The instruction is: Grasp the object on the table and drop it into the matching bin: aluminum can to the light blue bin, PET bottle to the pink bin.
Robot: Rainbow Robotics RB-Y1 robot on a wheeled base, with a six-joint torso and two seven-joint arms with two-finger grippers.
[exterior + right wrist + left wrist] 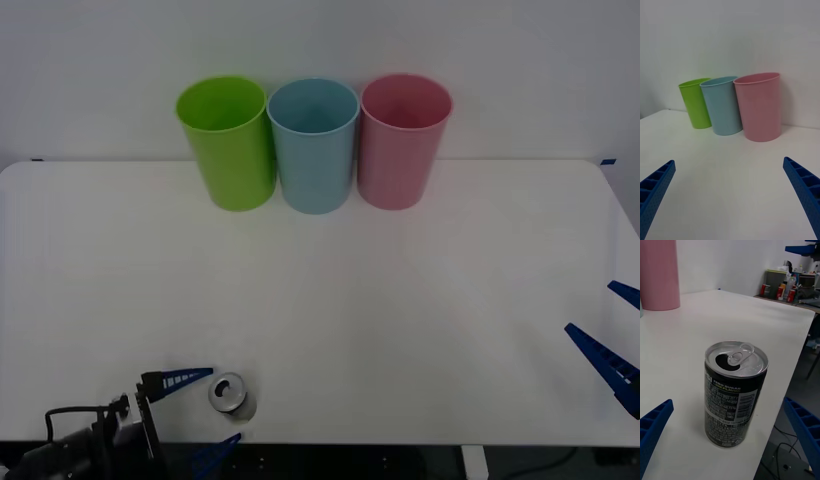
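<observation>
The aluminum can (229,394) stands upright near the front left edge of the white table (320,300); up close the can (734,397) has a dark printed side and a shiny opened pull-tab top. My left gripper (207,410) is open, its blue fingers (653,429) on either side of the can without touching it. The light blue bin (314,145) stands at the back between a lime green bin and the pink bin (401,140). At the table's right edge my right gripper (612,335) is open and holds nothing, facing the bins (724,105).
A lime green bin (229,142) stands left of the light blue one, all three touching in a row by the back wall. The can sits close to the table's front edge. Shelves with clutter (786,285) lie beyond the table's side.
</observation>
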